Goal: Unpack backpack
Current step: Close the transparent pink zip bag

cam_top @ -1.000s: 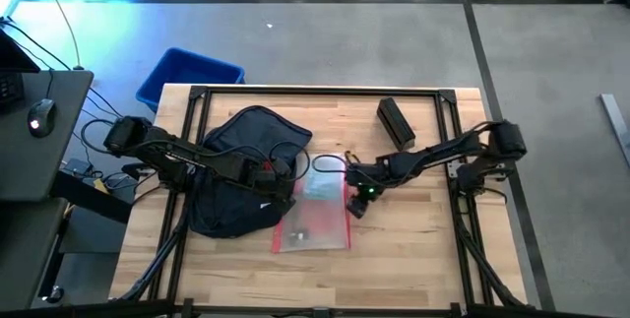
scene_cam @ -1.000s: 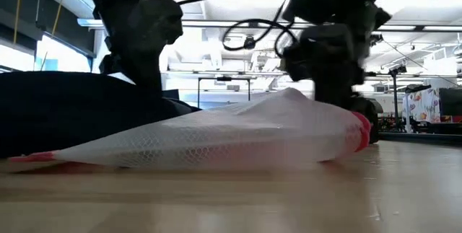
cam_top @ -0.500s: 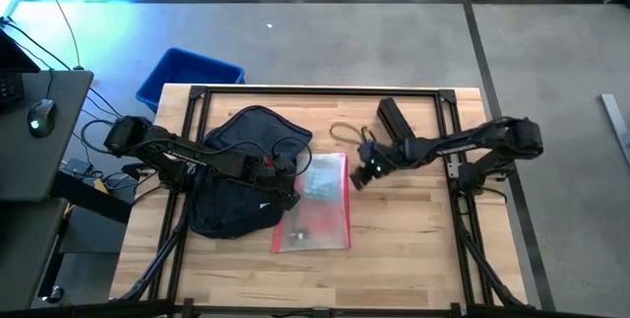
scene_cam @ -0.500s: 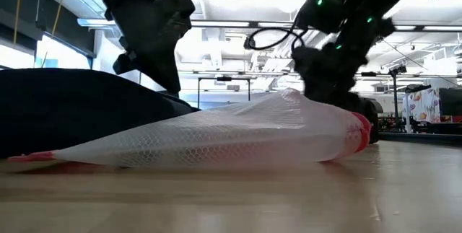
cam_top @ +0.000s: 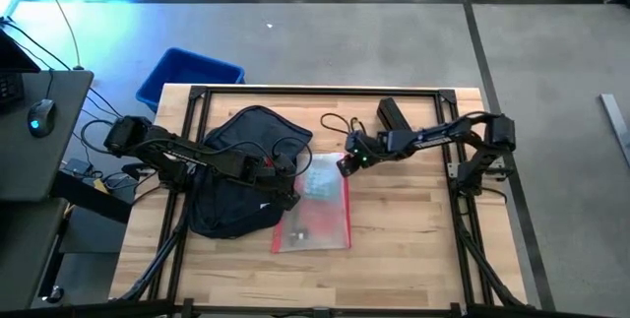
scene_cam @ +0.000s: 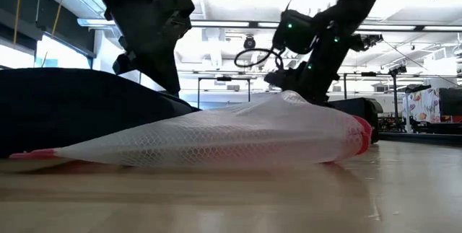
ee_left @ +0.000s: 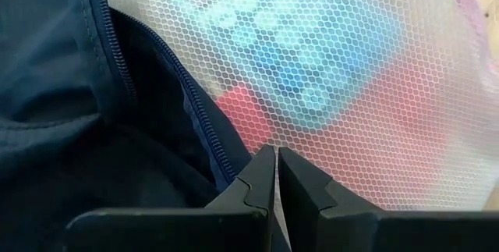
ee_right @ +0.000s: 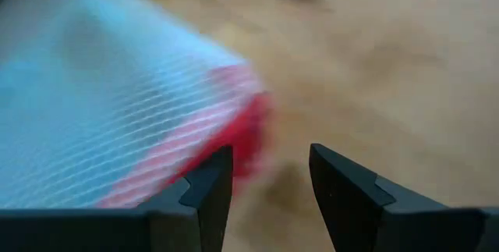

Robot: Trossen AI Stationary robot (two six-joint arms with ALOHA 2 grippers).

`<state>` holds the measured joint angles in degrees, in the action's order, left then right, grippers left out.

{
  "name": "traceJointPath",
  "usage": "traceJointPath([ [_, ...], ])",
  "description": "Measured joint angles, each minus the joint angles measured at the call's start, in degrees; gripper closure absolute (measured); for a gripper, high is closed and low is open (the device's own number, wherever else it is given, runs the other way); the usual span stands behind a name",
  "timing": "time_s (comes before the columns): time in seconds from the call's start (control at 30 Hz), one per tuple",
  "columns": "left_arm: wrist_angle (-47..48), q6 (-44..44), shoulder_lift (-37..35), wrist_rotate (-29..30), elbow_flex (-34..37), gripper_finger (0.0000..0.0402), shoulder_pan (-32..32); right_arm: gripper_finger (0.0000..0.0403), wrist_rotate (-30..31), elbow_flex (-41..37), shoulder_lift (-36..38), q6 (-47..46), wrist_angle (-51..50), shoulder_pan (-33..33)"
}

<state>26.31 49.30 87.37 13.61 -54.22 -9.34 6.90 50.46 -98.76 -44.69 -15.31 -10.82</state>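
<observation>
Beside backpack (cam_top: 241, 175): mesh pouch (cam_top: 317, 205), blue item inside; left gripper (ee_left: 274, 175) closed; right gripper (ee_right: 269, 182) parted.

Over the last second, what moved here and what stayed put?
The right gripper swung from the mesh pouch's right side up to its top right corner, jaws open and empty. The left gripper stayed shut at the backpack opening; pouch and backpack unmoved.
</observation>
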Motion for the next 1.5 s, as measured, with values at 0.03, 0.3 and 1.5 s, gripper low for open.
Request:
traceJointPath([
  [0.03,0.0,0.0,0.0,0.0,0.0,0.0402,0.0,0.0249,2.4,1.0,0.0,0.2,-2.8,0.0],
  [0.3,0.0,0.0,0.0,-0.4,0.0,0.0402,0.0,0.0268,13.6,9.8,0.0,11.8,-16.1,0.0],
  [1.5,-1.0,-1.5,0.0,0.7,0.0,0.0402,2.6,0.027,12.0,4.9,1.3,11.1,-21.1,-1.8],
])
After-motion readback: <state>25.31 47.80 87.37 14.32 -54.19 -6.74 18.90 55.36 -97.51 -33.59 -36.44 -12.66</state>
